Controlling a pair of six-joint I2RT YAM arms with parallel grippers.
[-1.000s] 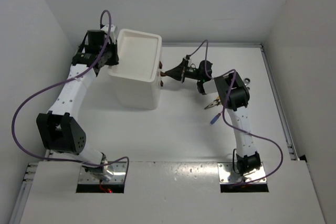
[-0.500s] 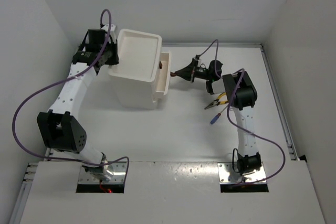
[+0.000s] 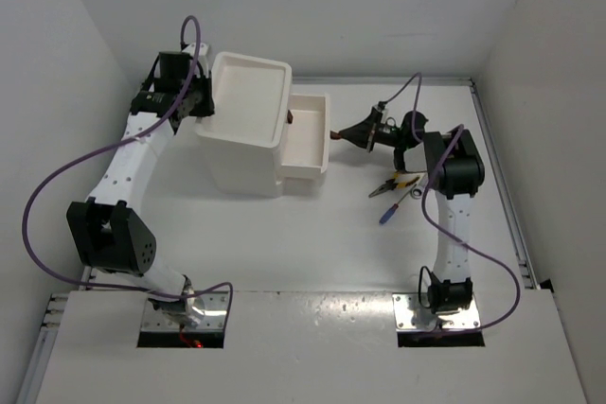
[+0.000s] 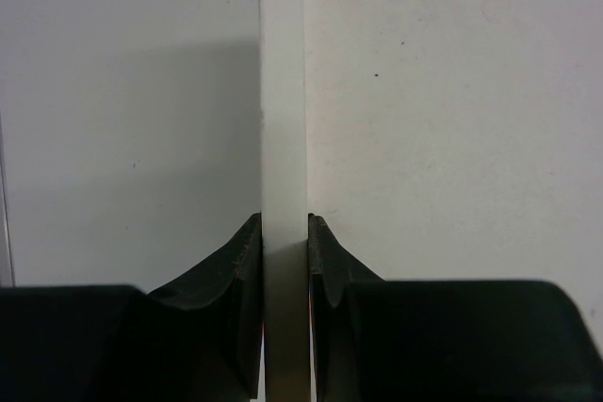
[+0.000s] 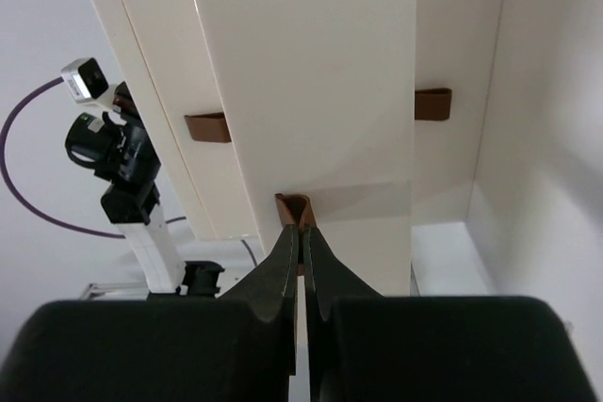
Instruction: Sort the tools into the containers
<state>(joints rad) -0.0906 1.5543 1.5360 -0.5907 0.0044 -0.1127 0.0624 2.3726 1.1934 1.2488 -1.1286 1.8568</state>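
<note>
Clamping the unit (image 3: 248, 153) rim (image 4: 283, 91) in our left tool (image 4: 284, 233), we pinch the open drawer (image 3: 308, 144) knob (image 5: 293, 205) in our right tool (image 5: 301, 233).

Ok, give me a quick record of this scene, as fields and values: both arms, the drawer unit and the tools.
left jaws: shut on the thin rim wall of the drawer unit
right jaws: shut on the brown knob of the middle drawer
middle drawer: pulled out, no tool seen inside
tools: yellow-handled pliers and blue-handled screwdriver lie on the table beside the right arm
</note>
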